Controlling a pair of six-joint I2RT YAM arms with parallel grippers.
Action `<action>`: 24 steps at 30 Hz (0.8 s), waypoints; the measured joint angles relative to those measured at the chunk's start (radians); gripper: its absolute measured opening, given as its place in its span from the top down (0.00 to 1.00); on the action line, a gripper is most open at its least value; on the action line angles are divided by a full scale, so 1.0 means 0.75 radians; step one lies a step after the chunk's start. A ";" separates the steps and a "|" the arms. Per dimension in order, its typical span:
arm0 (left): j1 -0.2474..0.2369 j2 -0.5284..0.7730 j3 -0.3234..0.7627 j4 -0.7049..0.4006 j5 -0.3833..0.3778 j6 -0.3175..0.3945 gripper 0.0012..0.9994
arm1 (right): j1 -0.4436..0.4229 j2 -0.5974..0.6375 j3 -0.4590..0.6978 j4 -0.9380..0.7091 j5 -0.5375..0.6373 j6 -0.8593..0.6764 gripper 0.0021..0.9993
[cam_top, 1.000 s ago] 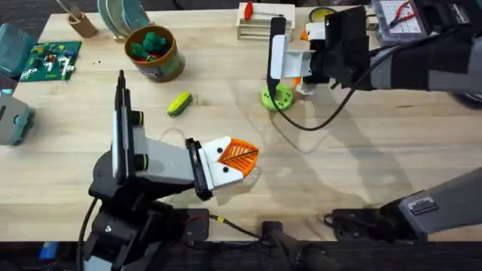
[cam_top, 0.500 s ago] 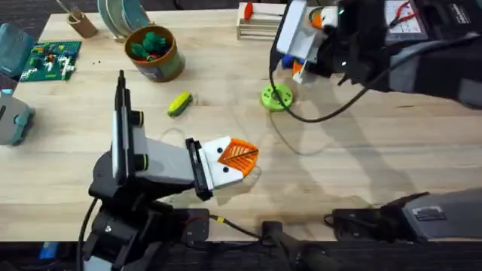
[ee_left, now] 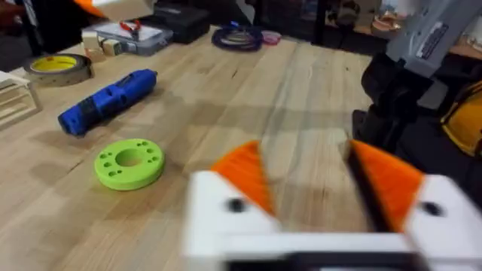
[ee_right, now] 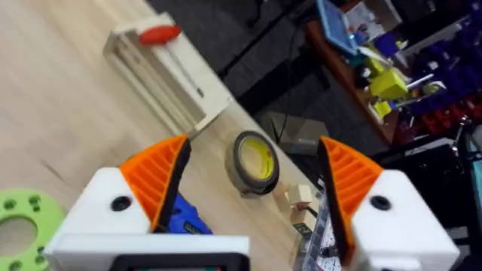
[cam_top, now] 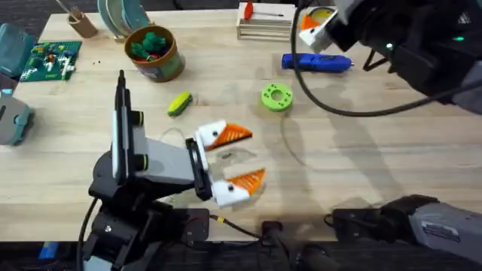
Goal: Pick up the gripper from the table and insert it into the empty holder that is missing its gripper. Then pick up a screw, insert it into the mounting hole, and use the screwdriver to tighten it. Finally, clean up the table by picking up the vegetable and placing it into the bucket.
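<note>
So the blue screwdriver (cam_top: 316, 62) is lying flat on the table (cam_top: 376, 150) now, near the far edge, just right of the green ring disc (cam_top: 276, 97). Half a second ago it was still up in the right gripper (cam_top: 320, 21). That one has let go and lifted away toward the far edge; in its wrist view the orange pads (ee_right: 157, 178) sit wide apart with nothing between them. The left gripper (cam_top: 239, 156) changed too: it was pinched together before, now it's spread wide and empty near the middle of the near edge. The yellow-green vegetable (cam_top: 179, 103) hasn't moved, sitting just near-side of the bucket (cam_top: 155, 53) at the far left.
</note>
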 joint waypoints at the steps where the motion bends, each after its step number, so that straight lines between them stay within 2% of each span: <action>1: 0.000 -0.001 0.000 0.000 0.000 0.001 0.41 | 0.000 -0.023 0.000 0.001 0.000 0.023 0.01; 4: 0.000 0.000 0.000 0.000 0.000 0.002 0.89 | 0.000 -0.072 0.000 -0.001 0.000 0.079 0.01; 5: 0.000 -0.001 0.000 0.000 0.000 0.007 0.93 | 0.001 -0.085 0.000 -0.001 0.000 0.097 0.01; 9: 0.000 0.000 0.000 0.000 0.000 0.008 0.33 | 0.001 -0.135 0.000 -0.002 0.000 0.176 0.01; 12: 0.000 -0.001 0.000 0.000 0.000 0.002 0.05 | 0.001 -0.163 0.000 -0.002 -0.001 0.268 0.01; 14: 0.000 0.000 0.000 0.000 0.000 0.003 0.01 | 0.001 -0.174 0.000 -0.002 -0.016 0.364 0.01; 20: 0.000 -0.001 0.000 0.004 -0.006 0.004 0.01 | 0.001 -0.179 0.000 -0.016 -0.088 0.594 0.01; 24: 0.000 0.000 0.002 0.010 -0.068 -0.027 0.01 | 0.001 -0.179 0.000 -0.069 -0.108 0.657 0.01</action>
